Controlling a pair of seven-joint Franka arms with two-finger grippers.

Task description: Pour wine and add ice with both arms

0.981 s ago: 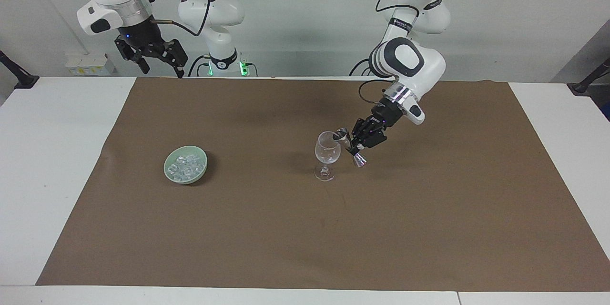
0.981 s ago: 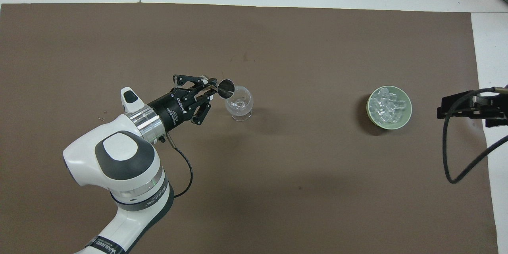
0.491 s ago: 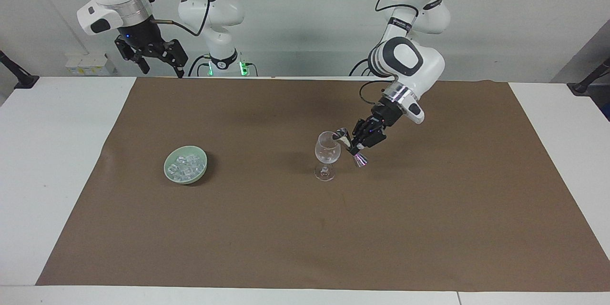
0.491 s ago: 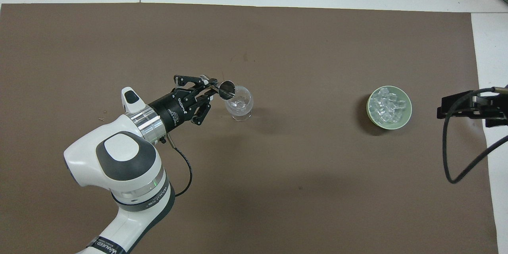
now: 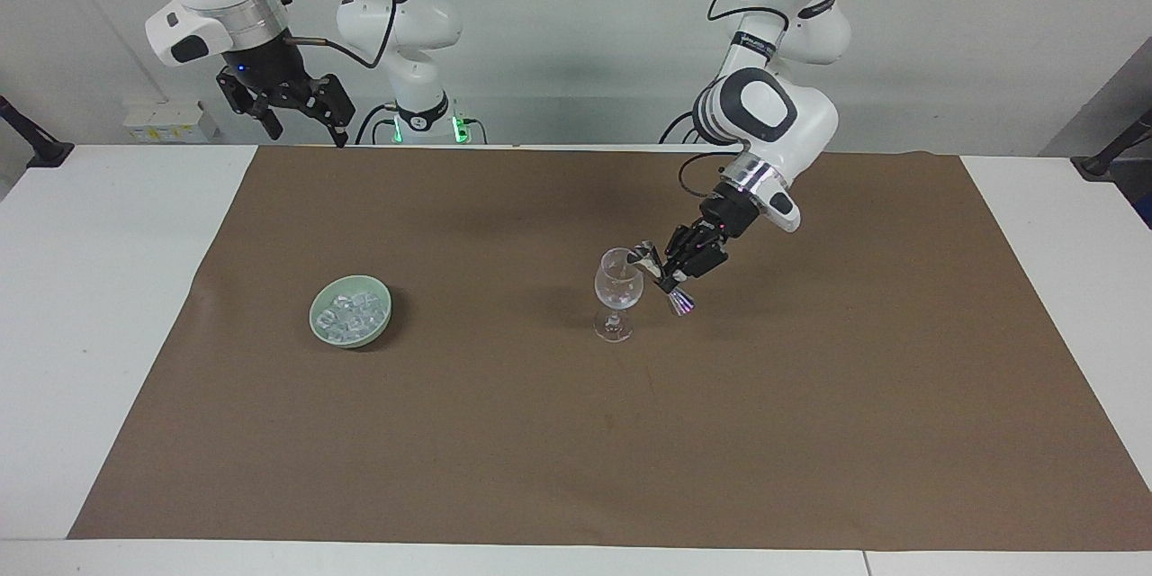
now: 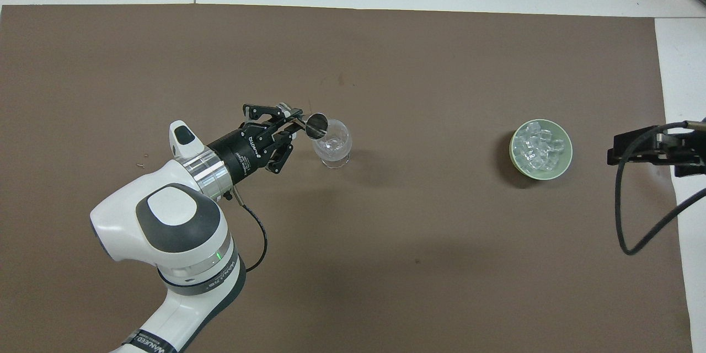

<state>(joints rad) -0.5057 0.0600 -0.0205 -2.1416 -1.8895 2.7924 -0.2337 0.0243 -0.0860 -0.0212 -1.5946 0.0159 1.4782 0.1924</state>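
Observation:
A clear stemmed wine glass [image 5: 618, 292] stands upright near the middle of the brown mat; it also shows in the overhead view [image 6: 332, 145]. My left gripper [image 5: 670, 274] is shut on a small metal jigger [image 5: 664, 276], held tilted with its mouth at the glass's rim. The overhead view shows the same gripper [image 6: 292, 128] and jigger [image 6: 315, 123]. The ice [image 5: 353, 310] lies as clear cubes in a pale green bowl [image 5: 317, 313], toward the right arm's end of the table. My right gripper [image 5: 301, 121] hangs open and empty, raised over the mat's edge by its base.
The brown mat [image 5: 810, 423] covers most of the white table [image 5: 90, 288]. In the overhead view the ice [image 6: 538, 146] fills the bowl [image 6: 568, 150], and the right gripper [image 6: 651, 149] shows beside it with a black cable looping down.
The left arm's wrist and elbow have risen a little, while the jigger stays tipped at the glass's rim. The right arm has not moved.

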